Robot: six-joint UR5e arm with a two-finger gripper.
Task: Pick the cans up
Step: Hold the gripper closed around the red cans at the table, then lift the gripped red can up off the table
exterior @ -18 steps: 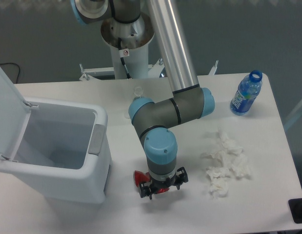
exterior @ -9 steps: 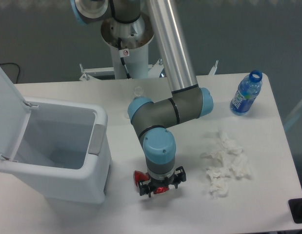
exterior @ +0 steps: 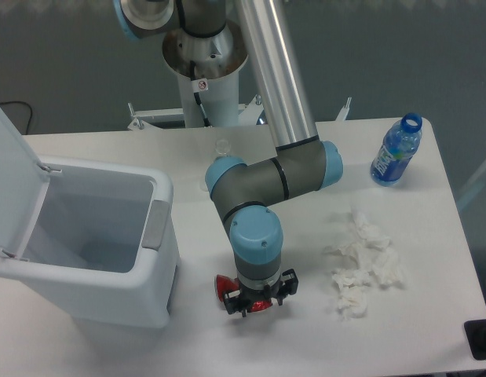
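Note:
A small shiny red can (exterior: 227, 287) lies on the white table near its front edge, mostly hidden under my wrist. My gripper (exterior: 256, 305) points straight down over it, with its black fingers on either side of the red metal. The wrist blocks the fingertips, so I cannot tell whether the jaws are closed on the can or only around it. Only red lobes show at the left of the gripper and between the fingers.
An open white bin (exterior: 85, 243) with its lid up stands at the left, close to the can. White tissue wads (exterior: 362, 263) lie to the right. A clear blue-labelled bottle (exterior: 396, 151) stands at the back right. A dark object (exterior: 481, 339) sits at the front right corner.
The gripper has stayed in place over the red can, and its black fingers look a little closer together.

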